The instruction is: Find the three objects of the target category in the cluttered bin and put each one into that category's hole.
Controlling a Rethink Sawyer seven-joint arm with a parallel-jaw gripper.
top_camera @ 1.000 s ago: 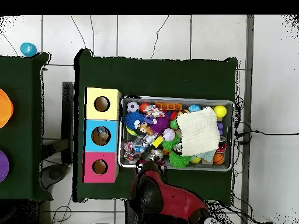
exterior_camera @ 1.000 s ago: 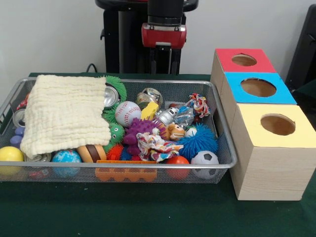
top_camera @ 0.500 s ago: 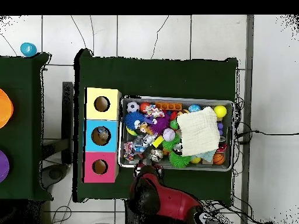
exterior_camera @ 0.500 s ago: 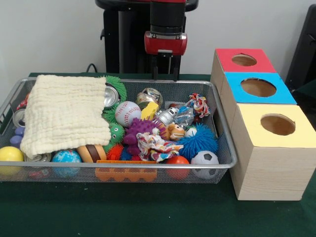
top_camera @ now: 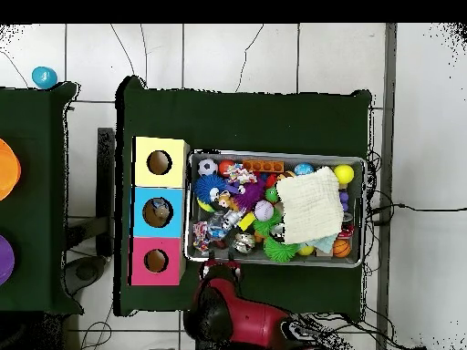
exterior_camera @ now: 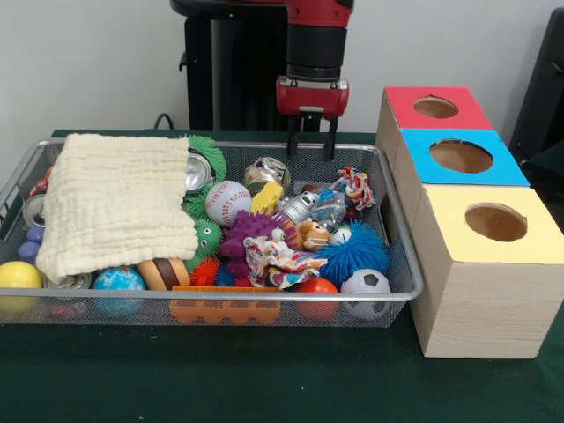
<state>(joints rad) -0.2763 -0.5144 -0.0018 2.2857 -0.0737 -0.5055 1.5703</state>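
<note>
My gripper (exterior_camera: 311, 150) hangs open and empty over the far rim of the wire bin (exterior_camera: 402, 240), towards its right end. Just below and in front of it lie a crushed can (exterior_camera: 267, 171), a silver toy robot and a knotted rope toy (exterior_camera: 355, 187). Further forward are a baseball (exterior_camera: 227, 202), a purple spiky toy (exterior_camera: 256, 231), a blue spiky ball (exterior_camera: 353, 251) and a soccer ball (exterior_camera: 365, 289). A cream cloth (exterior_camera: 119, 203) covers the bin's left part and hides what is under it. From above, the red arm (top_camera: 239, 314) reaches the bin's (top_camera: 277, 155) lower rim.
Three wooden boxes stand right of the bin, each with a round hole: red top (exterior_camera: 435, 107), blue top (exterior_camera: 461, 156), yellow top (exterior_camera: 495, 222). Overhead shows them as yellow (top_camera: 160, 162), blue (top_camera: 158, 211), red (top_camera: 155, 261). Other balls and toys fill the bin's front.
The gripper has come down and shifted right in the front view, towards the boxes, staying open. Nothing in the bin has moved.
</note>
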